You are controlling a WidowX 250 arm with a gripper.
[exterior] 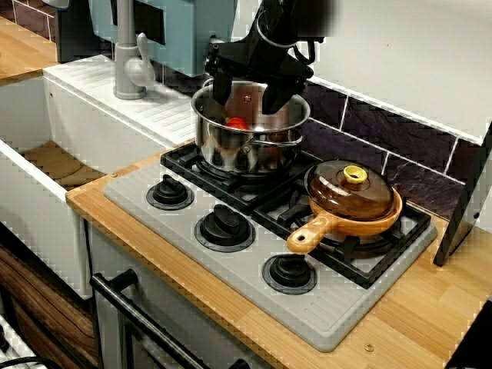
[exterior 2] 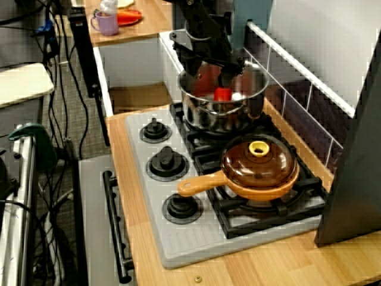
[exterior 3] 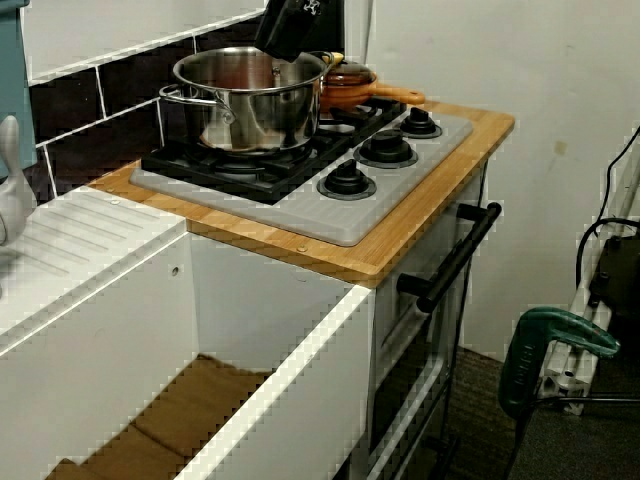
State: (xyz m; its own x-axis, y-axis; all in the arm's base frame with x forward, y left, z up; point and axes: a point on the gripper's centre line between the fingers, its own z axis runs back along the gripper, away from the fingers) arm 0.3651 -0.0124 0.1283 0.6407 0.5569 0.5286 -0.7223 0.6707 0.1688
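Gripper (exterior: 247,94): black, jaws spread wide and grasping nothing, which we log at the mouth of the steel pot (exterior: 231,146). Red object (exterior: 237,123): inside the pot, just below the fingers. Brown lidded pan (exterior: 350,201): beside the pot. Knobs (exterior: 224,225): before it.

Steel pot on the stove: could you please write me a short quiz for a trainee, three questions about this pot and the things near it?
1. True or false: the open tool hangs over the mouth of the steel pot.
2. The small thing inside the pot is: A) red, B) green, C) blue.
3. Fill in: the grey stove has ___ black dials along its front.
Key: 1 true; 2 A; 3 three.
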